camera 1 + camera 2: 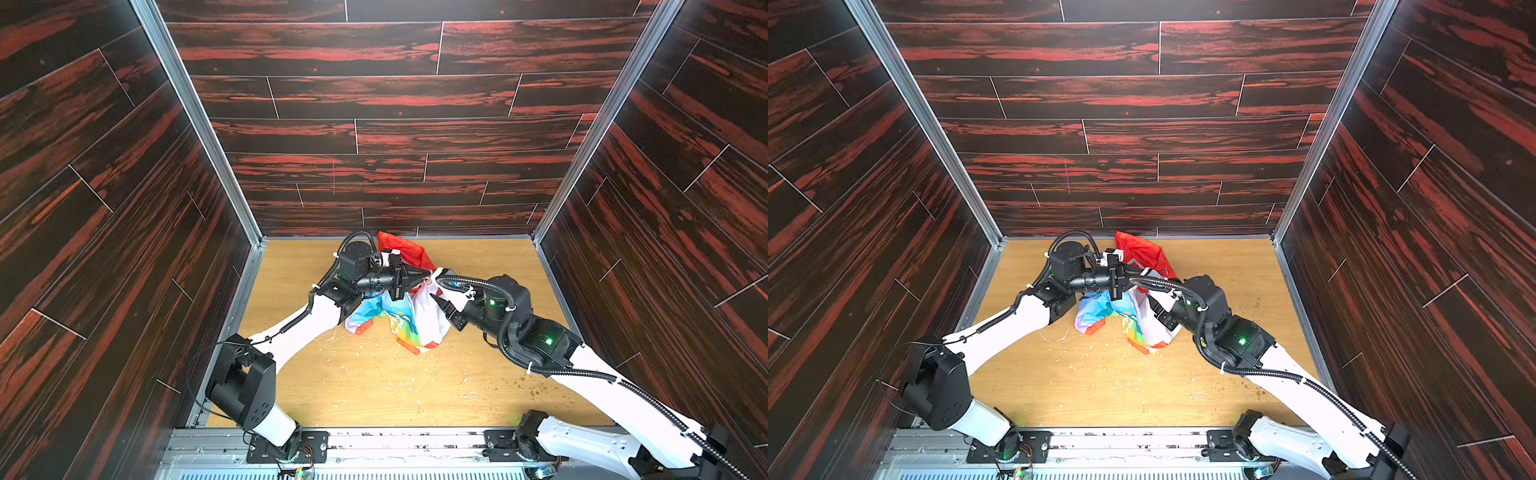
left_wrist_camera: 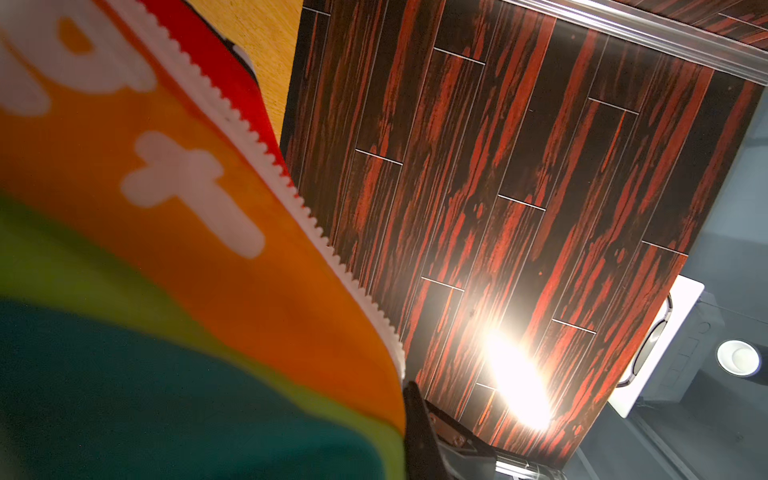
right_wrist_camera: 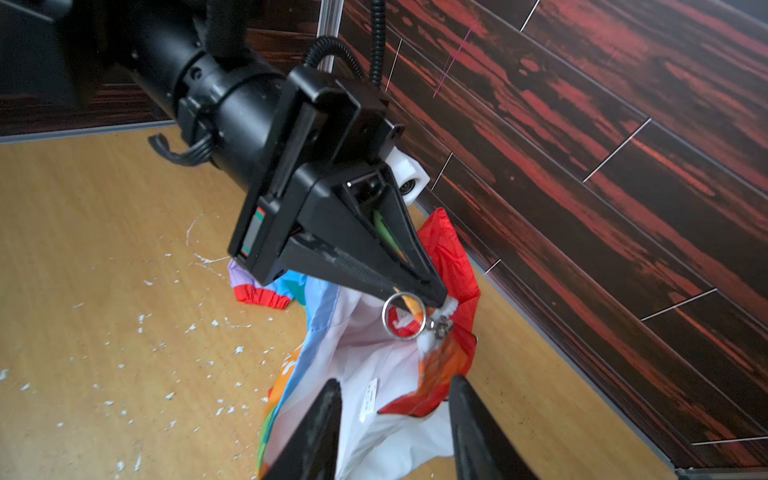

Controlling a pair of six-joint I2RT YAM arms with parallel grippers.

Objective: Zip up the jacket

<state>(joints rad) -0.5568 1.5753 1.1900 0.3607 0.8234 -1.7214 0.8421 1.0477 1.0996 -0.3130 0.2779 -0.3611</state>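
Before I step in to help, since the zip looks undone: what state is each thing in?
jacket, crumpled, one edge lifted, the rest on the table.
zipper teeth, unzipped, one row bare.
left gripper, shut on the jacket's zipper edge.
pull ring, hanging free below the left gripper.
right gripper, open, fingers apart near the fabric.

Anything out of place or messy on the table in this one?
Yes. White flecks litter the table near the jacket, like scraped debris. The jacket is bunched in a heap, not laid flat, one edge pinched up by the shut left tool, a metal ring dangling at its tip.
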